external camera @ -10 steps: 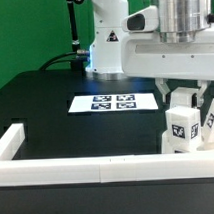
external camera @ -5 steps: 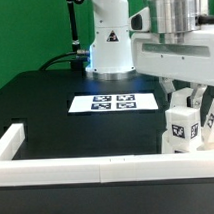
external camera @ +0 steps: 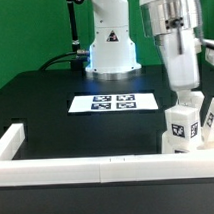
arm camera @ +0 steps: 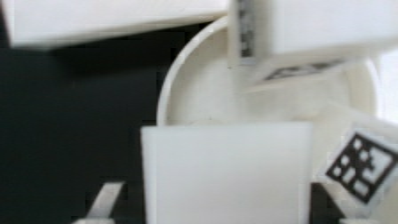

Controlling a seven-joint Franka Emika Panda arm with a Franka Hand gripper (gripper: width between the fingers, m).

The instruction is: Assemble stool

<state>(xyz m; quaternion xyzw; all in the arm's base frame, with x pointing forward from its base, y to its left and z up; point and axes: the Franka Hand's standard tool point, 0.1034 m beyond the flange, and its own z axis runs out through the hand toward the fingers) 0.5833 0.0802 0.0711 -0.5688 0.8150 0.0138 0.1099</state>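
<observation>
Tool [external camera: 187, 95], jaws closed on the leg, hangs at twelve o'clock above the upright blocky white plastic leg [external camera: 180, 127].

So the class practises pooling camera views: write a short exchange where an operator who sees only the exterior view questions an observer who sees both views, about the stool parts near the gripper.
Operator: I see tagged legs behind the rail, with the gripper just above them. Is the seat there too?
Observer: Yes. The wrist view shows the round seat, its curved rim partly covered by legs.
Operator: What is right before the wrist camera?
Observer: One leg. Its plain white face fills the middle of that view, close up.
</observation>
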